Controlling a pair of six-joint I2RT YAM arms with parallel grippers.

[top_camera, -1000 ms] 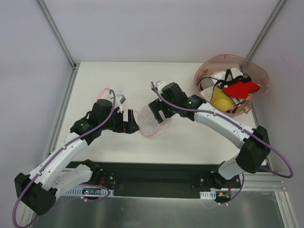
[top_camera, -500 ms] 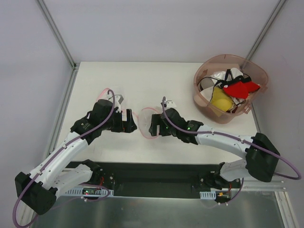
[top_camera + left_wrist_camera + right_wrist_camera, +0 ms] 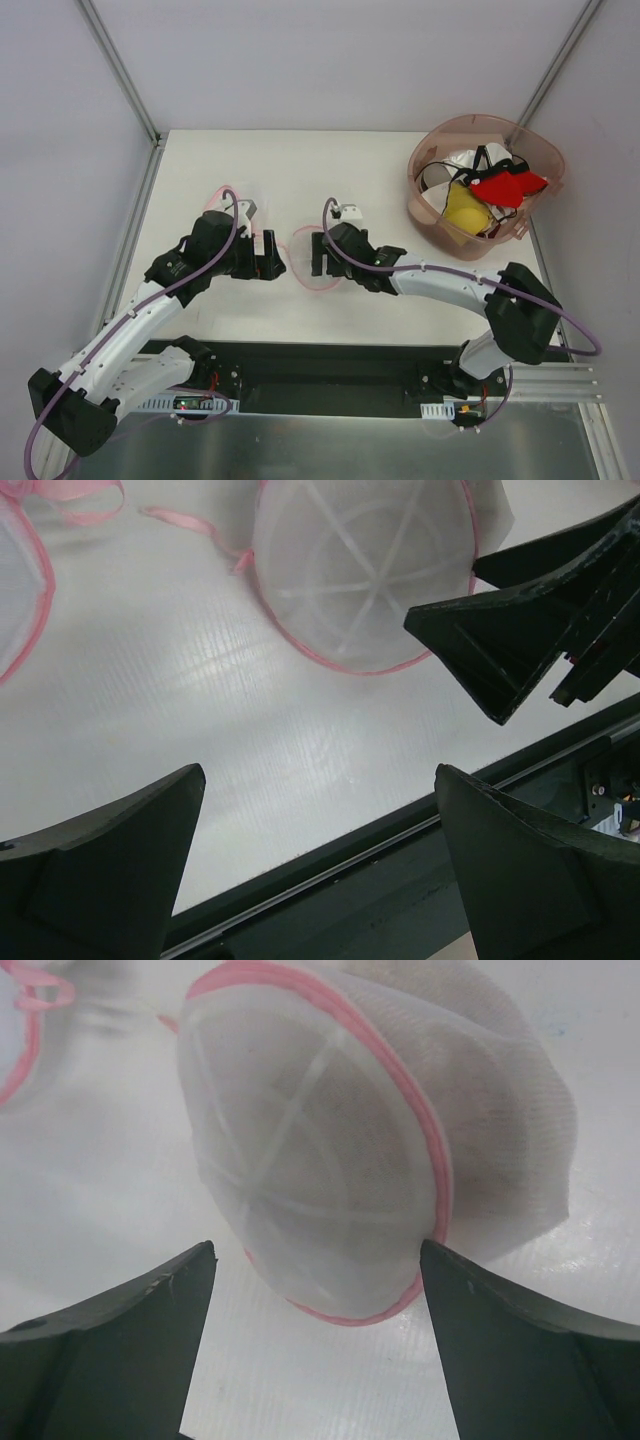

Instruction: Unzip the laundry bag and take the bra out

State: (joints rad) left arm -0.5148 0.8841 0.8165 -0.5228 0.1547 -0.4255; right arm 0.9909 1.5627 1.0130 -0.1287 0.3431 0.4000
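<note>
The left fingers (image 3: 277, 258) are spread wide and hold nothing, just left of the round white mesh laundry bag (image 3: 365, 580), which lies near the middle of the surface (image 3: 250, 160). The right fingers (image 3: 318, 256) gape wide at the bag's right side without gripping it, and the bra cannot be made out through the mesh. A pinkish basket (image 3: 480, 128) of garments fills the far right corner.

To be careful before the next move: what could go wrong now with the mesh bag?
1. The laundry bag lies loose, with the right gripper and left gripper both open; a closing finger might push it away.
2. The grippers face each other closely across the bag, so they might collide.
3. No zipper pull is clearly visible, so the jaws may pinch only mesh.
</note>
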